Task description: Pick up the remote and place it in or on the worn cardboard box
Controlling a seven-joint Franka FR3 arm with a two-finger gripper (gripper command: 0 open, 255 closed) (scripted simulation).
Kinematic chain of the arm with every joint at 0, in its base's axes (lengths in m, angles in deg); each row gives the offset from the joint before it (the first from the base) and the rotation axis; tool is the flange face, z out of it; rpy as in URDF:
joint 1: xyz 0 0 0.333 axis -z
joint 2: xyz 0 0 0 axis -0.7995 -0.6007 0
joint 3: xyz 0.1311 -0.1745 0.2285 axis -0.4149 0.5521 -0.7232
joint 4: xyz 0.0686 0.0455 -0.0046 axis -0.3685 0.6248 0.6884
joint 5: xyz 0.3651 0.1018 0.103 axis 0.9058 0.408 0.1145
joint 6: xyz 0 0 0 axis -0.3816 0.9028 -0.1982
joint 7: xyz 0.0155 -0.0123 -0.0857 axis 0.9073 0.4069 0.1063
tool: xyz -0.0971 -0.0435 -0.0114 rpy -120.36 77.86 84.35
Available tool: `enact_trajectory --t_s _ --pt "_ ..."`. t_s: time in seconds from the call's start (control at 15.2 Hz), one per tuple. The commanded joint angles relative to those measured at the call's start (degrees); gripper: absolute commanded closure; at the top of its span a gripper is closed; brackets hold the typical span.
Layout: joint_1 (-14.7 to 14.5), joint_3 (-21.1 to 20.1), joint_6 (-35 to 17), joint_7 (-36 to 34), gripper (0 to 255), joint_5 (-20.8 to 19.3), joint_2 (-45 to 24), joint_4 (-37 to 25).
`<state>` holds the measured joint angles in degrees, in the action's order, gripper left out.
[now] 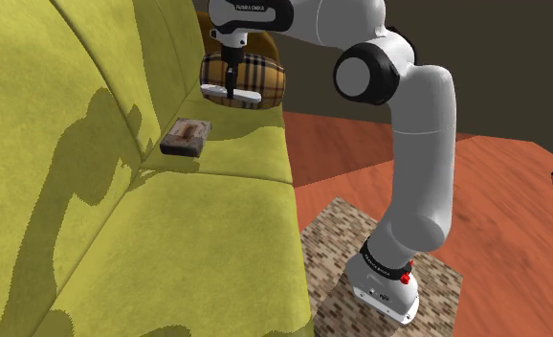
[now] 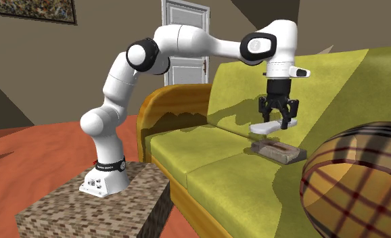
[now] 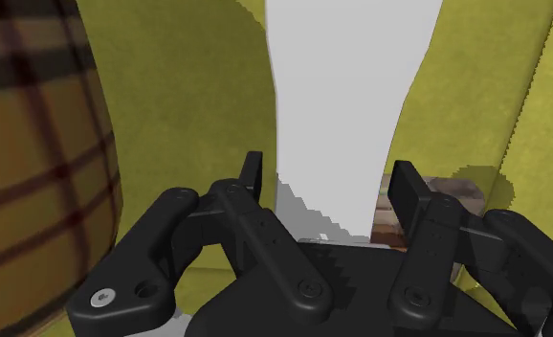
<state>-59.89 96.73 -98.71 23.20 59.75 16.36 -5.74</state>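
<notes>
So, seeing the white remote [image 2: 262, 126] hanging level in the air, pinched across its width between the clenched fingers of the black gripper [image 3: 328, 177]. Hovering off to one side of the worn brown cardboard box [image 2: 277, 151], not touching it. Spotting that box lying flat on the yellow-green sofa [image 1: 74, 144] seat, close to the backrest. Also noticing a plaid cushion [image 1: 262, 77] sitting at the sofa's end, right behind the remote in the shoulder view.
</notes>
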Motion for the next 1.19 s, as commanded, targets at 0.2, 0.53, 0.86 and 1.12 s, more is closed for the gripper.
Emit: enact_trajectory --t_s 0.2,0.53,0.86,1.12 --pt "-3.32 -1.47 3.72 -5.41 255 0.0 -5.08 -8.83" --pt "-6.0 -2.83 10.23 -10.59 255 0.33 -14.4 -24.68" --pt "-7.16 -3.05 8.12 -11.87 255 0.32 -15.76 -23.91" --pt "-7.62 -2.97 3.82 -11.77 255 0.2 -14.11 -17.93"
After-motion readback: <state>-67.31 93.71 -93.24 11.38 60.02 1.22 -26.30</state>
